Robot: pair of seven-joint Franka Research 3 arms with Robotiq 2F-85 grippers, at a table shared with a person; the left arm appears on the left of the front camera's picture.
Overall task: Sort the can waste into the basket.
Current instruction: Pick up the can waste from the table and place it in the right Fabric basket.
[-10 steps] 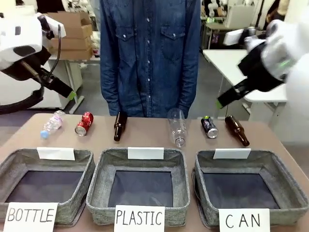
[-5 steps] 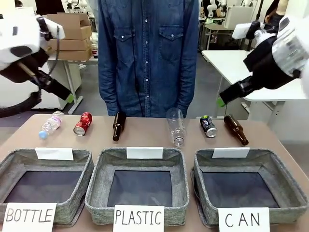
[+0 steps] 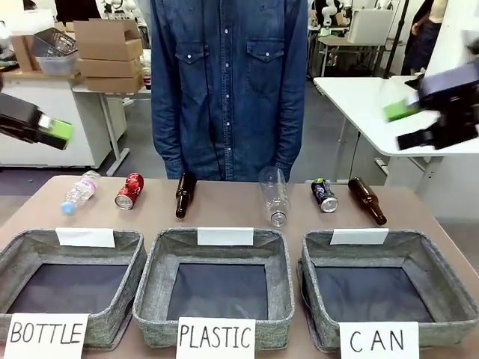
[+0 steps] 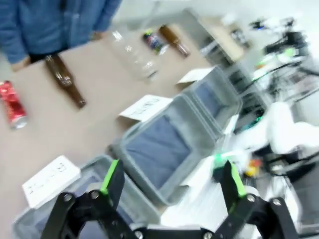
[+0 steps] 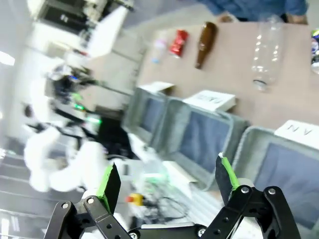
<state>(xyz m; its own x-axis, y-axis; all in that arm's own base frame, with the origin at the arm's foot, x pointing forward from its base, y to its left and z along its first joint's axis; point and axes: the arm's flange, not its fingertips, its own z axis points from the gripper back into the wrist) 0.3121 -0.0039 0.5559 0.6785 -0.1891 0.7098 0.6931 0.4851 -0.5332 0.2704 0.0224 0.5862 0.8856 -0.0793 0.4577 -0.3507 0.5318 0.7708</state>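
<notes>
Lying on the table [image 3: 224,208], black can [image 3: 324,196] sits well below right pincer [image 3: 395,127].

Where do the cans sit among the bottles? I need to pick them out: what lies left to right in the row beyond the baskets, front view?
small clear plastic bottle → red can → left brown bottle → large clear plastic bottle → black can → right brown bottle
</notes>
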